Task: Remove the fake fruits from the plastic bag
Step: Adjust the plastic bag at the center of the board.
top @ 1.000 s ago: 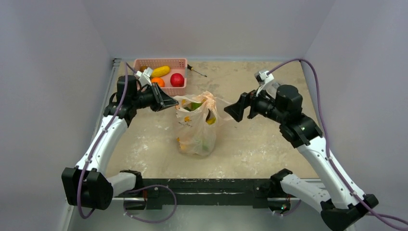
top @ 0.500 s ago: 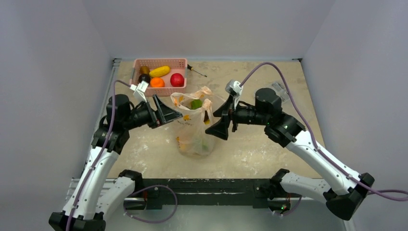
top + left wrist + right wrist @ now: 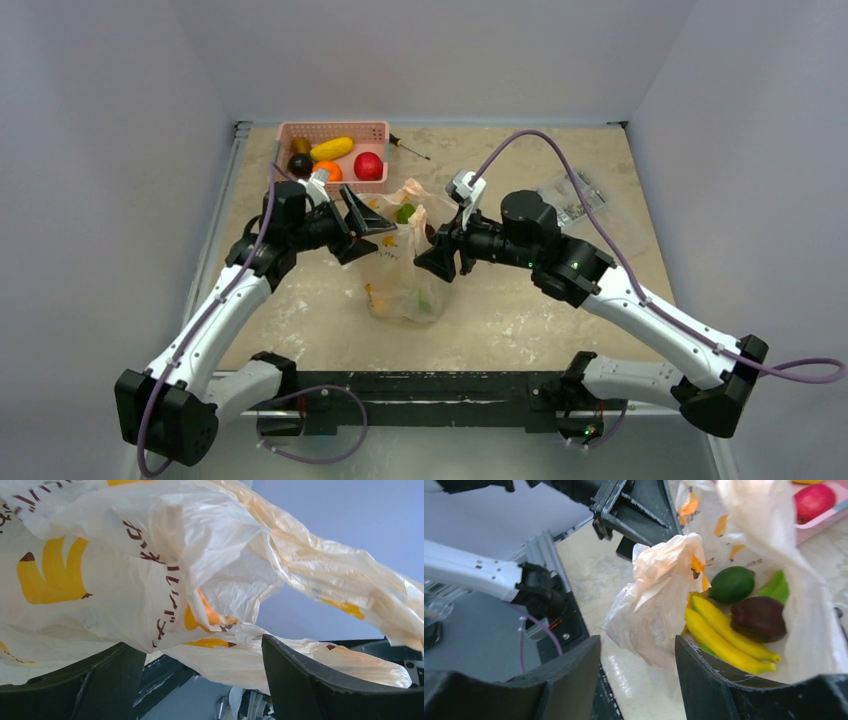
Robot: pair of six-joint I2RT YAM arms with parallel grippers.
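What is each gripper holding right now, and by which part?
Nothing is clamped yet. Both are open: the left gripper straddles loose film of the plastic bag near its rim, and the right gripper straddles the bag's bunched handle.

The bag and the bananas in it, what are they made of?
The bag looks like thin plastic film: see-through, pale peach, slightly shiny and full of crinkles. The bananas look like hard moulded plastic: smooth, even yellow with a soft shine, though the pictures cannot prove it.
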